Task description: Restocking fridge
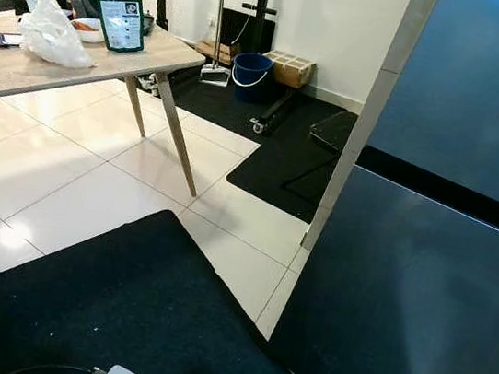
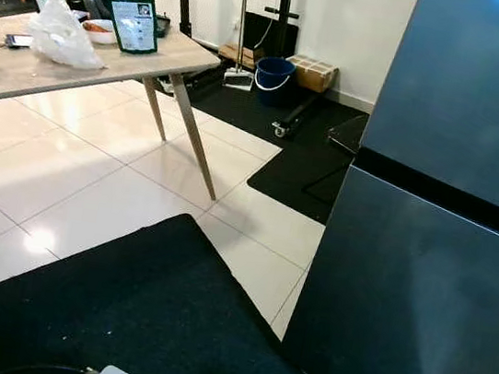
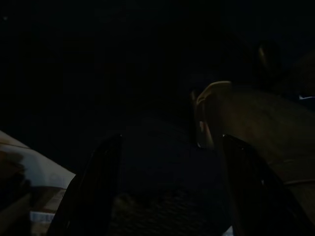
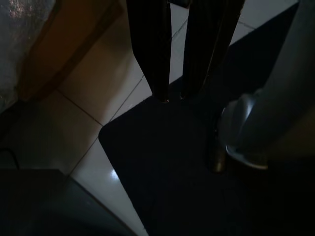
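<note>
White-tiled room, black mat [image 1: 121, 308] underfoot, fridge [image 1: 442, 270] close on the right.

Restocking looks barely begun: the dark, glossy fridge stands with both doors closed, and the groceries, a white plastic bag [image 1: 50, 33] and a green pouch [image 1: 122, 22], sit on the counter [image 1: 24, 72] well apart to the left. The right claw [image 4: 172, 96] hangs over the mat, fingers nearly pressed together, empty; the left claw [image 3: 167, 196] hangs spread in shadow.

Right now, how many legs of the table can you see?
2. One leg is nearer, slanting down to the tiles; the other leg is just behind it. More legs of the table may be hidden.
</note>
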